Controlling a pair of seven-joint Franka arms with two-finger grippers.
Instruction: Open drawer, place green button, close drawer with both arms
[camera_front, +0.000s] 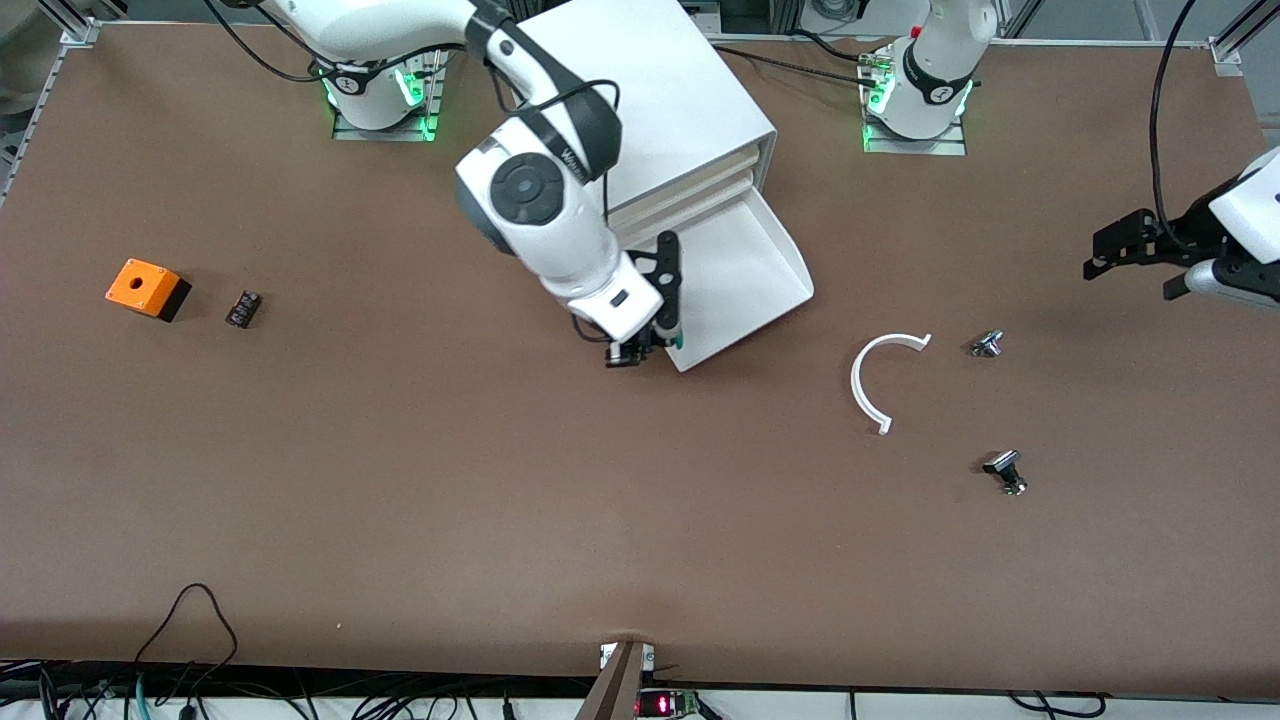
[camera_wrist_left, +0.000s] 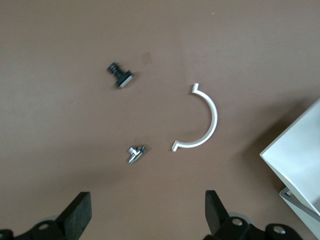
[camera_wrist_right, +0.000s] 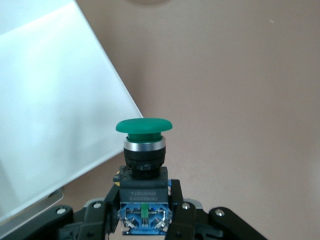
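Observation:
The lowest drawer (camera_front: 745, 265) of the white cabinet (camera_front: 660, 100) stands pulled out, its tray bare. My right gripper (camera_front: 652, 347) is shut on the button (camera_front: 676, 340) and holds it well above the table, beside the drawer's corner nearest the front camera. The right wrist view shows the button's green cap (camera_wrist_right: 144, 126) and dark blue-black body clamped between the fingers (camera_wrist_right: 95, 210), with the drawer's white wall (camera_wrist_right: 50, 100) beside it. My left gripper (camera_front: 1097, 256) waits open and empty over the table's left-arm end; its fingers (camera_wrist_left: 80, 212) show in the left wrist view.
A white curved strip (camera_front: 870, 385) and two small metal parts (camera_front: 987, 344) (camera_front: 1006, 472) lie between the drawer and the left gripper. An orange box with a hole (camera_front: 146, 288) and a small black component (camera_front: 243, 308) lie toward the right arm's end.

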